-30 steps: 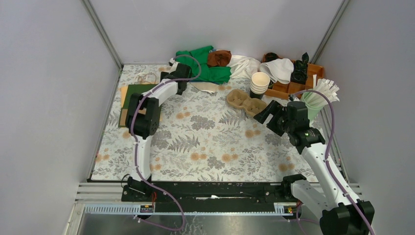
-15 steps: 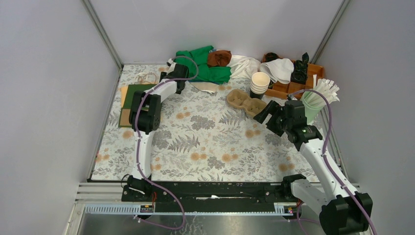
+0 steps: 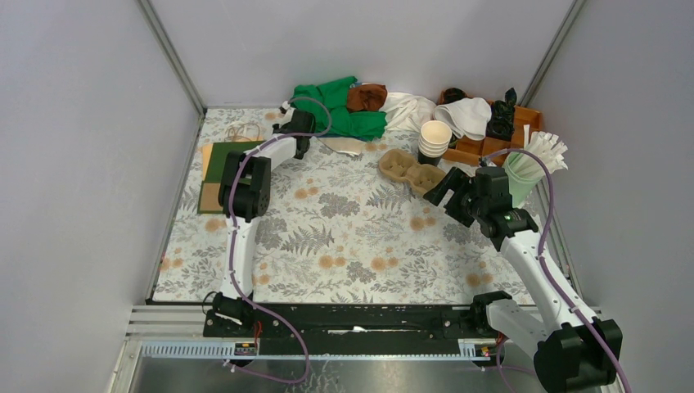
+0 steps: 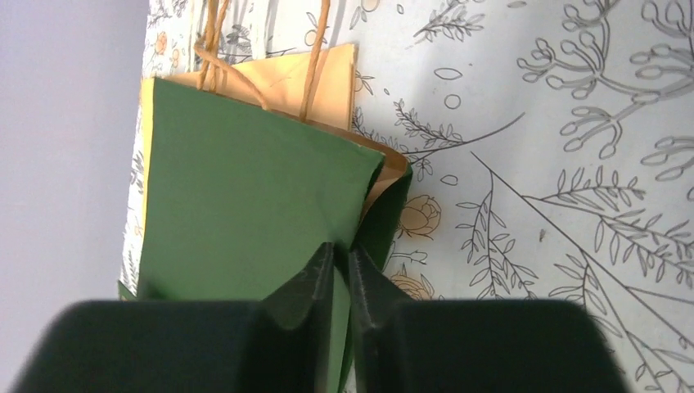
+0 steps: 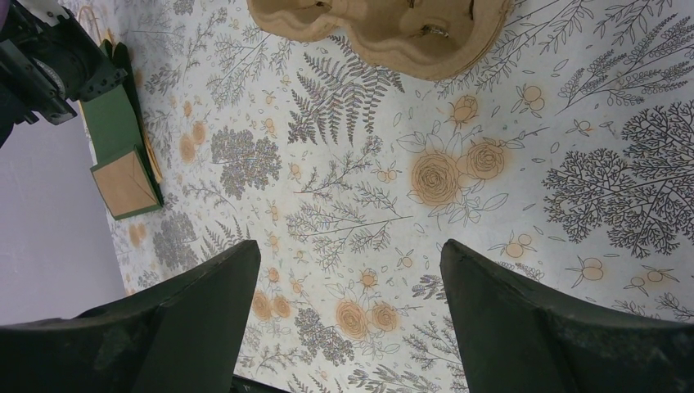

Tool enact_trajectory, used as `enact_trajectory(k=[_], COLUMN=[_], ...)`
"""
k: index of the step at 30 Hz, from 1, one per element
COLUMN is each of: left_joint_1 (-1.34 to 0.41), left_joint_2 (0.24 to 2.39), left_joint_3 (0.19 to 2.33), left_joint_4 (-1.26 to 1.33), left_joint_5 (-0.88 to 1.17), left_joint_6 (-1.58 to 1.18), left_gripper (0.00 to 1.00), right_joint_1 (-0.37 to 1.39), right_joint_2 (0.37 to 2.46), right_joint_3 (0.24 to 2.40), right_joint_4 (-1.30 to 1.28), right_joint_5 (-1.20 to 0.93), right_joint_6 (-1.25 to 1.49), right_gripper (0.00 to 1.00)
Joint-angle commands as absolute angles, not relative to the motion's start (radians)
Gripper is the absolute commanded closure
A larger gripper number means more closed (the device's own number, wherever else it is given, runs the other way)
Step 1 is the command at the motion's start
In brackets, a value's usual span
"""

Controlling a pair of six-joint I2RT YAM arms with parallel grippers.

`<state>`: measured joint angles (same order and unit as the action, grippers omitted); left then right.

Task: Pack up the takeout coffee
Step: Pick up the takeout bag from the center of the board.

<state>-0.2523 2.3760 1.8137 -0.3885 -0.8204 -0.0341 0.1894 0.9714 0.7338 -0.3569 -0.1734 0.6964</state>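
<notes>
Left gripper [image 4: 341, 254] pinches green bag [image 4: 245, 188] edge, wrist view only.

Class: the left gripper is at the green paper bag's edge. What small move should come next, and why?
Probably lift that edge slightly to open the bag: the left gripper pinches the top panel of the green paper bag, which lies flat.
</notes>
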Motion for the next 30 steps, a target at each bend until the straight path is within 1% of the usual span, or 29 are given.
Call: enact_trajectory(k=[1, 2, 7, 12, 16, 20, 27, 30], left_joint_1=[-0.247, -0.247, -0.268, -0.364, -0.477, -0.609, -0.847, -0.940], left_joint_2=[2.376, 2.375, 2.313, 2.167, 2.027, 1.867, 1.609, 1.518], left_joint_3=[1.857, 1.858, 1.830, 1.765, 1.648, 1.485, 1.193, 1.059], left_joint_4=[-0.348, -0.347, -0.368, -0.433, -0.429, -0.429, -0.356, -0.270], left_joint_5=[-0.872, -0.878, -0.897, -0.934, -0.924, -0.900, -0.791, -0.735], left_joint_6=[-0.029, -0.028, -0.030, -0.084, -0.144, -0.231, -0.343, -0.367], left_gripper=[0.94, 1.00, 1.00, 1.00, 1.00, 1.00, 1.00, 1.00], right_joint_1=[0.196, 0.197, 0.197, 0.198, 0.221, 0.225, 0.225, 0.226], right_joint_2=[0.959, 0.959, 0.959, 0.984, 1.004, 1.012, 1.091, 1.132], right_joint_3=[0.759, 0.758, 0.762, 0.776, 0.812, 0.853, 0.969, 0.995], right_joint_4=[-0.347, -0.348, -0.344, -0.322, -0.323, -0.320, -0.367, -0.364], right_joint_5=[-0.155, -0.155, -0.160, -0.215, -0.233, -0.239, -0.300, -0.369], right_joint_6=[0.682, 0.681, 0.679, 0.709, 0.720, 0.714, 0.697, 0.694], right_gripper=[0.11, 0.11, 0.11, 0.12, 0.13, 0.16, 0.20, 0.26])
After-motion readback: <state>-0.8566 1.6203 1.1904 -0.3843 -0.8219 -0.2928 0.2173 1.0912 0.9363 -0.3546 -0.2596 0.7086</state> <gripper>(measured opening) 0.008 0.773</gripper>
